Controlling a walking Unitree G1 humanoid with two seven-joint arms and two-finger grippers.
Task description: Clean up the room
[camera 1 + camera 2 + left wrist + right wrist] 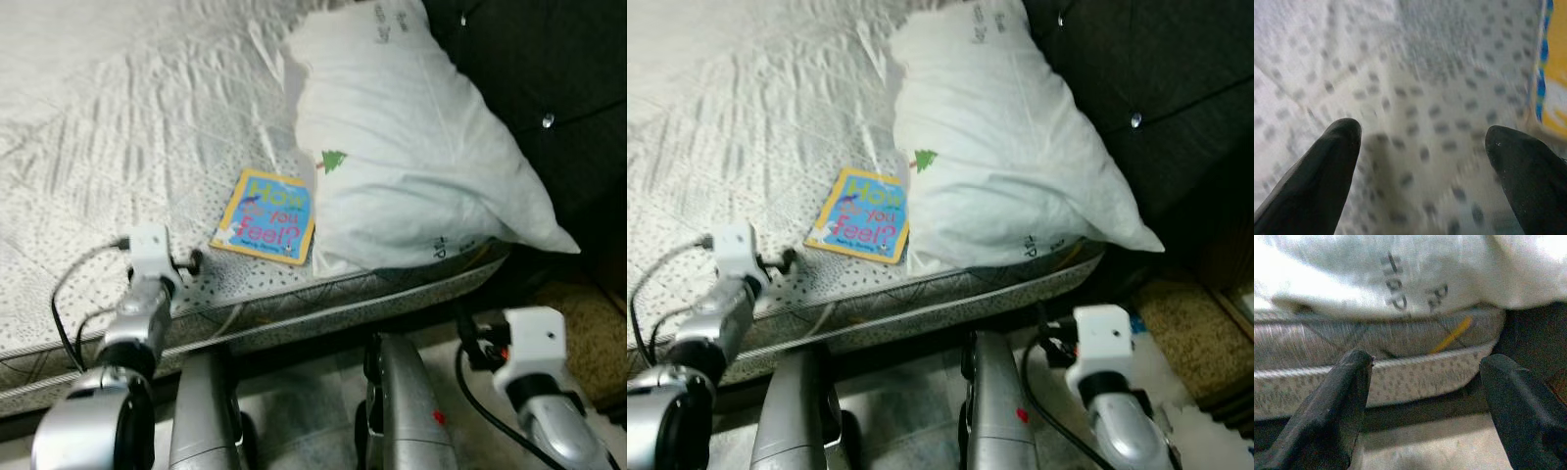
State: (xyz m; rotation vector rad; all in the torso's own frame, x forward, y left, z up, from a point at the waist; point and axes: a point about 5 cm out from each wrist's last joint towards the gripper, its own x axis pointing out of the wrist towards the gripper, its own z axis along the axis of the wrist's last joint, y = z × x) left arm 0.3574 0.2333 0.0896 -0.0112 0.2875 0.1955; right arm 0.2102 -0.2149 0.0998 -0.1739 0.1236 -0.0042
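Observation:
A small yellow and blue picture book (265, 216) lies flat near the bed's front edge, beside a large white pillow (411, 137). My left gripper (1422, 137) is open just above the dotted mattress (118, 117), a short way left of the book, whose yellow corner (1552, 73) shows in the left wrist view. My right gripper (1425, 367) is open and low, in front of the mattress side and under the pillow's overhang (1400, 274). Both wrists (152, 255) (534, 343) appear in the head views.
A dark tufted headboard (549, 78) rises at the right behind the pillow. A tan rug (588, 333) lies on the floor at the right. My silver legs (402, 411) stand on pale floor against the bed's front edge.

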